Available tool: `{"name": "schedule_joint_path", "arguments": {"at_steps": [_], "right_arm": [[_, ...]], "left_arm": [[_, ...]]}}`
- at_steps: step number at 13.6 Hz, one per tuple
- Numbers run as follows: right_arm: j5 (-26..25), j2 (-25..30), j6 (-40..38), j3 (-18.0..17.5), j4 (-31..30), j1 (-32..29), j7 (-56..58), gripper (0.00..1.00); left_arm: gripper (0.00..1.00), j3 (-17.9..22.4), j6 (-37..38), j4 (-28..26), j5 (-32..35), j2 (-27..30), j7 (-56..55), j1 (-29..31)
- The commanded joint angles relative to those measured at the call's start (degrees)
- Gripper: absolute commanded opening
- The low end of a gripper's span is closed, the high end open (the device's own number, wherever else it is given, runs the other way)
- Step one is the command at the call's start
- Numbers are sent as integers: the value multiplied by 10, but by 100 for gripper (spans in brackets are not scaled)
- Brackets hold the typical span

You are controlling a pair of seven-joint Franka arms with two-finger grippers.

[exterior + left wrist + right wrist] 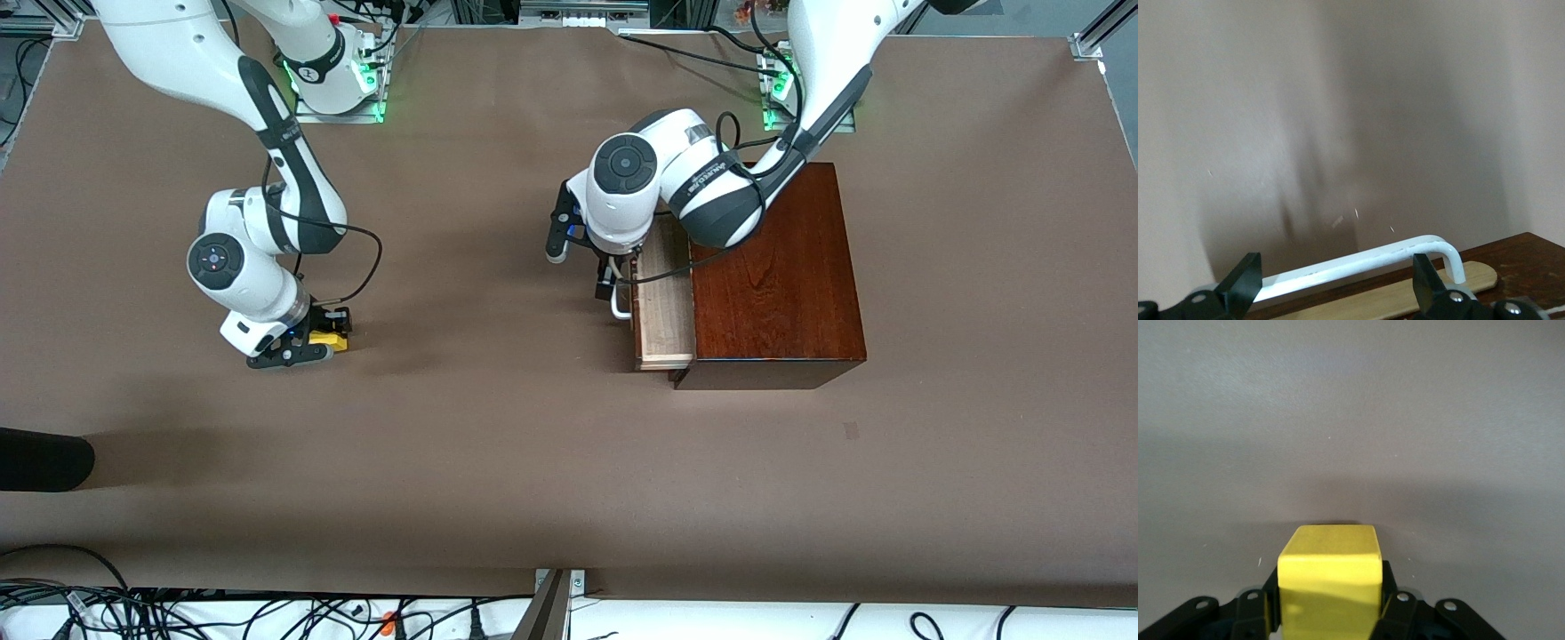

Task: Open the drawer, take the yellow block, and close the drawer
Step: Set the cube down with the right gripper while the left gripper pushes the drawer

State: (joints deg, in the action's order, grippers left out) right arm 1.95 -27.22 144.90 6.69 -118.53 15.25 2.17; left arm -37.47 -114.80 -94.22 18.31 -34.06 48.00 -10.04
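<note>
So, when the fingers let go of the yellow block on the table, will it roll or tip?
Probably neither: the yellow block is a flat-faced cube, so it should sit still on the table. It looks rigid between the right gripper fingers, probably light for its size.

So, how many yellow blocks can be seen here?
1. The yellow block is between the right gripper's fingers, low at the table toward the right arm's end. The drawer's inside is partly hidden.

White arms, black joints, cables
</note>
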Motion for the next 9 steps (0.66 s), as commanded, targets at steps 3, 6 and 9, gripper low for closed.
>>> {"name": "schedule_joint_path", "arguments": {"at_steps": [3,6,9], "right_arm": [[-6,18,16,-11,-6,-10,-3,79],[-6,59,11,-11,-1,-10,-5,100],[2,153,-180,-15,63,-10,-5,100]], "left_arm": [[100,4,62,-12,15,36,4,22],[100,4,84,-6,15,38,4,28],[100,5,86,-6,14,38,2,36]]}}
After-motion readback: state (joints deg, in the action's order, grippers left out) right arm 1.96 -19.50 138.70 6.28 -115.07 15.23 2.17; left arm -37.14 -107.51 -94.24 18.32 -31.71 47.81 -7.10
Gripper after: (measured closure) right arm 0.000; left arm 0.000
